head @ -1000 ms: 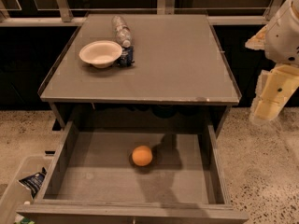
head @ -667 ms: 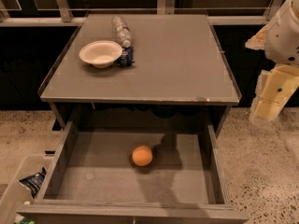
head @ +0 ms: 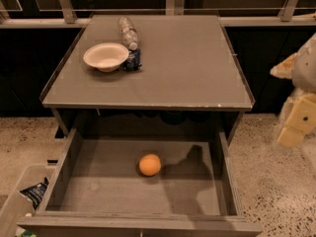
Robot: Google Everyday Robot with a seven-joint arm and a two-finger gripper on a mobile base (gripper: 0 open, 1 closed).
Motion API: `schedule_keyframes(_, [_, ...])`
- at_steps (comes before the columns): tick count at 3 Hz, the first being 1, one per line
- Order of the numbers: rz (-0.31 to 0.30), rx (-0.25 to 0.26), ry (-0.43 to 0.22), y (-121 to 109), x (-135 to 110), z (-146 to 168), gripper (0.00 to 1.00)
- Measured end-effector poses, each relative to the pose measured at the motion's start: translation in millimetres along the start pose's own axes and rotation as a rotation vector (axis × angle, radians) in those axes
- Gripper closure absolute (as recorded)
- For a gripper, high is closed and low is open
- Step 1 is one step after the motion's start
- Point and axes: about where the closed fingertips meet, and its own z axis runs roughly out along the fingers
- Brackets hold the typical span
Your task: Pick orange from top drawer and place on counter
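Reaching for the orange is the step I am facing. It is sitting on the floor of the open drawer, a little below the middle of the frame and apart from every wall. I am judging that a straight descent from above suits best, centring over the fruit so it is not rolling off and clearing the front edge of the tabletop on the way in.

My gripper is hanging at the right edge of the frame, outside the drawer and beside the tabletop's right front corner, well apart from the orange. It is open. The arm above it is angling downward and partly running out of the frame.

A bowl and a bottle are occupying the tabletop's upper left, so its bare right part is looking like the better landing spot.
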Motion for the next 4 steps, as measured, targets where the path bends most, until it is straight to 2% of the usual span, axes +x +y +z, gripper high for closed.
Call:
schedule_keyframes(1, [0.099, -0.095, -0.068, 19, 36, 33, 0.0])
schedule_keyframes(2, [0.137, -0.223, -0.186, 40, 57, 74, 0.0])
schedule_keyframes(3, [0.137, -0.222, -0.185, 40, 57, 74, 0.0])
schedule_keyframes(4, [0.12, -0.23, -0.224, 49, 39, 98, 0.0])
